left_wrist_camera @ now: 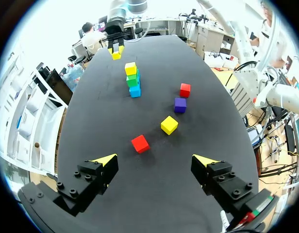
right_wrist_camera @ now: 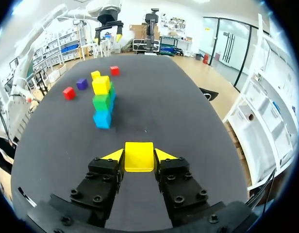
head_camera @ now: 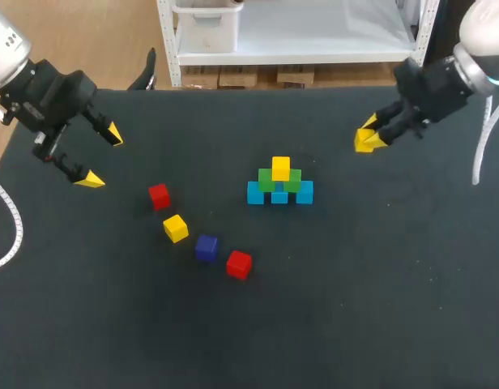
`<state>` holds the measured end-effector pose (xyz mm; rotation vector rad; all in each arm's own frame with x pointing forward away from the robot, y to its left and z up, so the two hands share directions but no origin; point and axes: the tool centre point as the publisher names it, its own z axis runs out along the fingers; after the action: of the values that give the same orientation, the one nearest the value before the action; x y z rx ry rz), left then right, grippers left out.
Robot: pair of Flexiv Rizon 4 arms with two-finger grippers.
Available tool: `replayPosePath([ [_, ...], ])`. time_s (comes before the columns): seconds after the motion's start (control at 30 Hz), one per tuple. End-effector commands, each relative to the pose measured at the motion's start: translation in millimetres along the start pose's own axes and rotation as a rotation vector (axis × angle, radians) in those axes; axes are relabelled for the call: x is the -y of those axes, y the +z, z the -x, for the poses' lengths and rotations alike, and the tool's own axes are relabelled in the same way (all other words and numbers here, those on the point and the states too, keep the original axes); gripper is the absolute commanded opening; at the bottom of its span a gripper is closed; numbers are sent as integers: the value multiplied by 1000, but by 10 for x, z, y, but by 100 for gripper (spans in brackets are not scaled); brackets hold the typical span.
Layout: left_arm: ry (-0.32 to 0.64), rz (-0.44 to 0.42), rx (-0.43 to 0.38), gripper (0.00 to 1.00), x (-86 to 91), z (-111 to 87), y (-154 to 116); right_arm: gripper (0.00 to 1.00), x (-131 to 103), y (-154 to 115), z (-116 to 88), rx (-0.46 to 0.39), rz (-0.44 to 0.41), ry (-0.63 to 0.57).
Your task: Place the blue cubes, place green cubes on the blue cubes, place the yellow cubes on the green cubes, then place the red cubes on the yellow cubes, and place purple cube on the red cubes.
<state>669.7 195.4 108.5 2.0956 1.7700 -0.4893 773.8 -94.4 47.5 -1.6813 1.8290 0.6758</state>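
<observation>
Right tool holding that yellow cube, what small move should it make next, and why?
Probably swing the right tool in toward the stack. It is shut on a yellow cube and hangs well off to the stack's side, while the green cubes there carry just the top yellow cube.

Left gripper (head_camera: pixel 101 156) hangs over the table's (head_camera: pixel 379 308) far-left corner, fingers spread wide. Across from it, the right gripper (head_camera: pixel 368 139) sits near the far-right edge, tips pinched on a held yellow cube (head_camera: pixel 364 143). Centre table, the pyramid: blue cubes (head_camera: pixel 255 193) in a row, green cubes (head_camera: pixel 267 180) on them, a top yellow cube (head_camera: pixel 280 168) crowning it. Loose to its left and nearer the camera, strung in a line: far red cube (head_camera: pixel 159 195), loose yellow cube (head_camera: pixel 176 228), purple cube (head_camera: pixel 206 247), near red cube (head_camera: pixel 239 264).
</observation>
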Motion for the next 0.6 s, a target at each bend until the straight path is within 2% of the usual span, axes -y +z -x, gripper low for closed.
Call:
replayPosePath([
  [0.03, 2, 2, 1, 100, 7, -6, -1, 0, -209, 93, 155, -8, -82, -1],
  [0.33, 2, 2, 1, 100, 7, -6, -1, 0, -345, 239, 457, -9, -53, -24],
  [0.6, 2, 2, 1, 100, 7, -6, -1, 0, -428, 276, 622, -42, -21, -51],
])
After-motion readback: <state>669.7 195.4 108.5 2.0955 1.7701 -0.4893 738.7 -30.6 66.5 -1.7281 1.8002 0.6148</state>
